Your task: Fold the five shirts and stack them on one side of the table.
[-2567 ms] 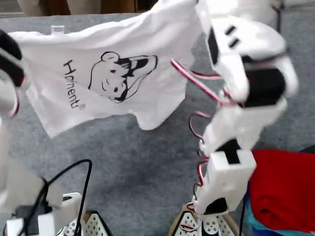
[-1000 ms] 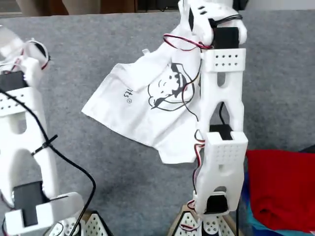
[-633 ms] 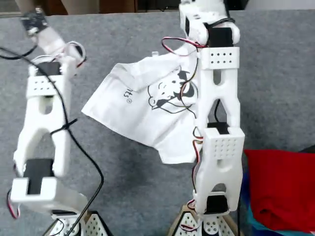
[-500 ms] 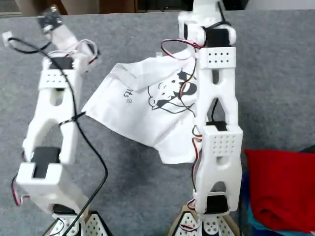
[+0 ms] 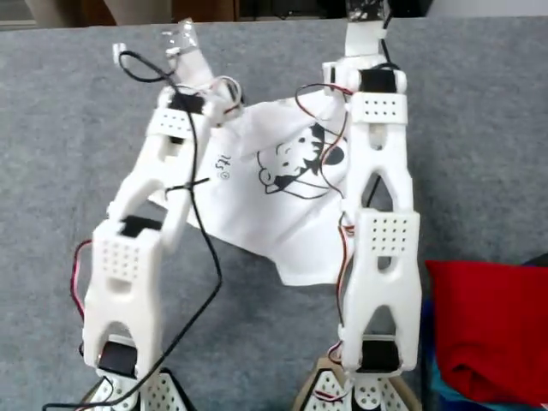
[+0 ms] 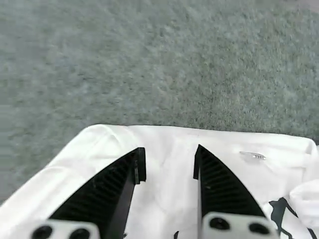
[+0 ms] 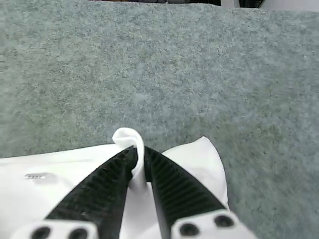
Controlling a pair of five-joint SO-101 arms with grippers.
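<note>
So, from up high: the white shirt point(image 5: 282, 205) lies print side up on the grey tabletop point(image 5: 479, 128), rumpled and a bit skewed, in between the two arms. The left arm point(image 5: 141, 231) and the right arm point(image 5: 377, 214) are both stretched out toward the far edge of the shirt, where the collar end is. Off by the right arm's base there's a red shirt point(image 5: 488, 325) already folded, sitting on top of something blue point(image 5: 435, 377). I'd guess that's the stack.

In the left wrist view, the left fingers point(image 6: 117, 181) are spread apart with nothing in them. They hang over the shirt's far edge, close to what looks like a shoulder, with the little neck label point(image 6: 251, 156) off to one side. I can't tell if the tips are touching the cloth or just above it.

In the right wrist view, the right fingers point(image 7: 172, 186) are pinched together on a small fold of white fabric that pokes up between the tips, right at the shirt's edge near a corner.

My read is that this is the spread-it-flat step, before any folding. Next, the left fingers probably need to drop and clamp on that edge. Then both arms would pull apart to take out the wrinkles.
</note>
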